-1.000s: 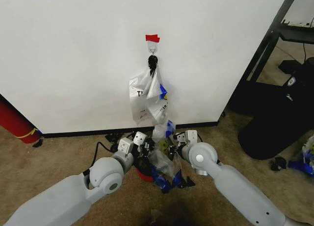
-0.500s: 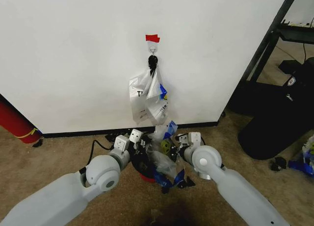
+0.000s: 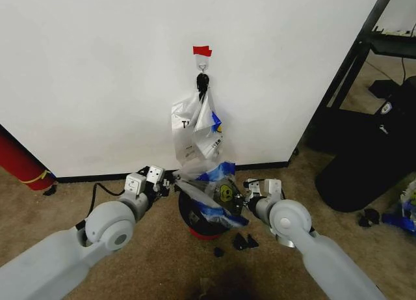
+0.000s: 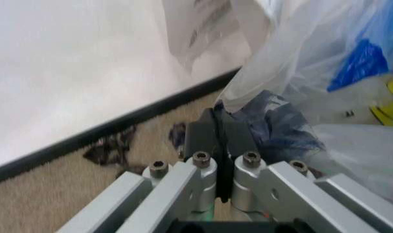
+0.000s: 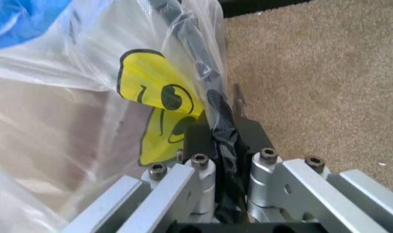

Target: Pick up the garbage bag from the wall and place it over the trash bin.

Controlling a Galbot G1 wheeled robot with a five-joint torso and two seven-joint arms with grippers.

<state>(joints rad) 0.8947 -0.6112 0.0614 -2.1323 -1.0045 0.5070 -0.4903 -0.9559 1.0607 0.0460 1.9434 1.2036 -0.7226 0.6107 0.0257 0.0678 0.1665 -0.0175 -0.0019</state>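
Head view: the garbage bag (image 3: 211, 190) is stretched across the trash bin (image 3: 198, 223) below the wall (image 3: 97, 72). My left gripper (image 4: 221, 130) and right gripper (image 5: 223, 141) each pinch a bag edge on opposite sides.

A plain carpeted room: white wall (image 3: 97, 72), black baseboard (image 3: 104, 177), beige carpet (image 3: 39, 209), dark shelving frame (image 3: 364, 40).

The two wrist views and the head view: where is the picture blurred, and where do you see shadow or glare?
Left wrist view: the wall and the garbage bag are soft, while the left gripper is sharp. Right wrist view: the smiley print is clear, and the plastic has a pale sheen. Head view: even light, no hard glare, and a soft shadow inside the trash bin.
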